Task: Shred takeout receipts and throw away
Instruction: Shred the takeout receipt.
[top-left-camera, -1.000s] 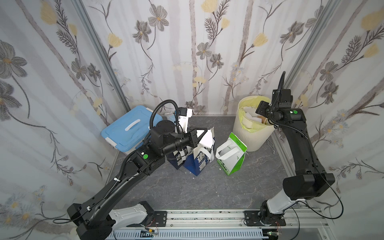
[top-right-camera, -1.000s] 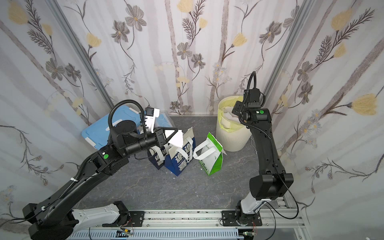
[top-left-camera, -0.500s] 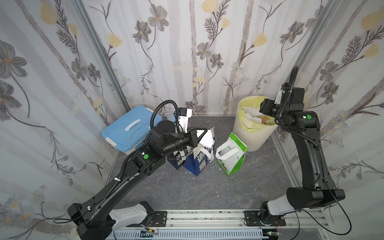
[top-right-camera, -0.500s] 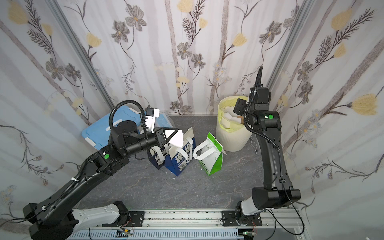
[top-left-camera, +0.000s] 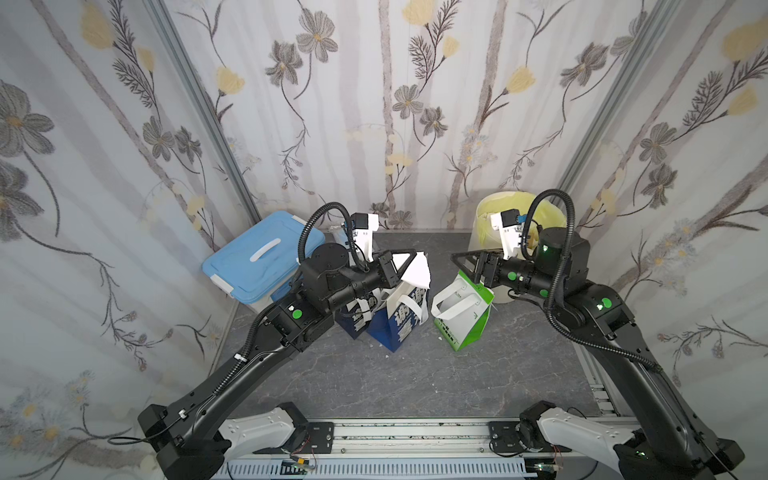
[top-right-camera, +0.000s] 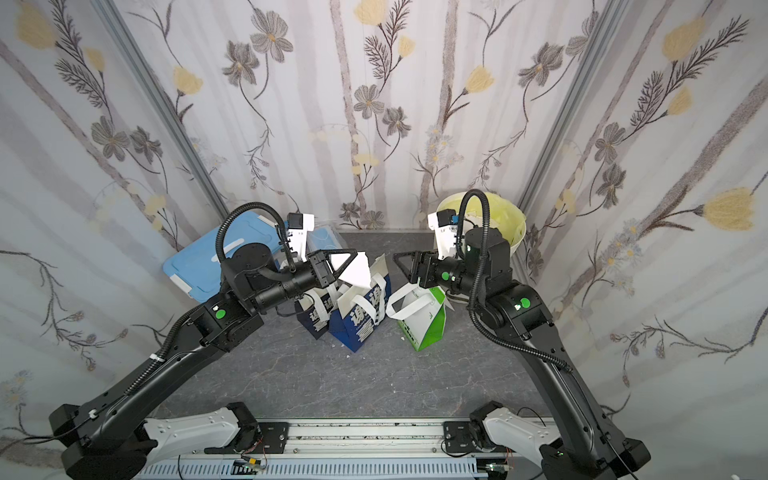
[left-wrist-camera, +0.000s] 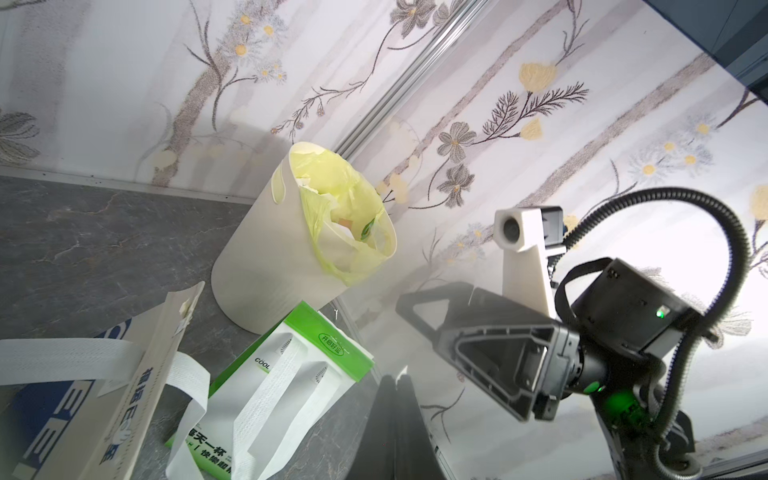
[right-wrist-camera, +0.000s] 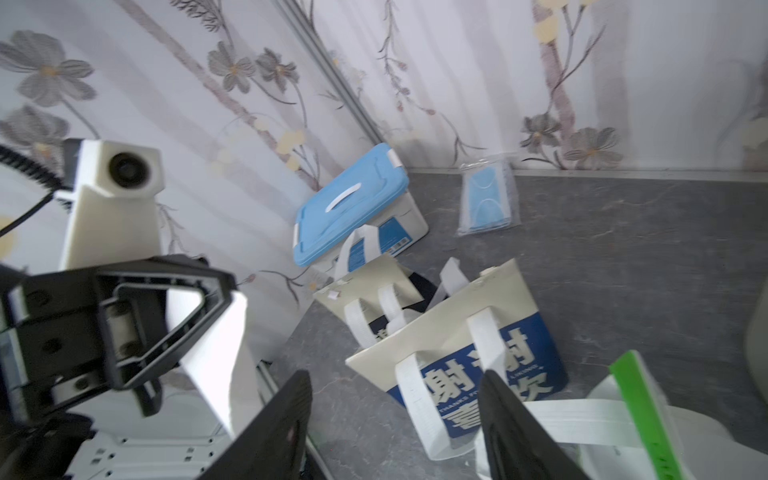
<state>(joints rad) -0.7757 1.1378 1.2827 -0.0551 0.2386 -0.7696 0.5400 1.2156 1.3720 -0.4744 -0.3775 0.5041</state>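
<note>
Right wrist: receipt (right-wrist-camera: 216, 357) pinched in left gripper (right-wrist-camera: 225, 289).

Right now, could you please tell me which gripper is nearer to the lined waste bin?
Right. The right gripper hangs open just beside the waste bin, above the green-and-white bag. The left gripper, shut on a receipt, is farther away, over the blue bags.

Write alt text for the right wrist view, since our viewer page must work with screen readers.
The left gripper, shut on a white receipt, holds it up facing the open right gripper. Beyond them are two dark blue paper bags, a blue-lidded box and a green-and-white bag.
</note>
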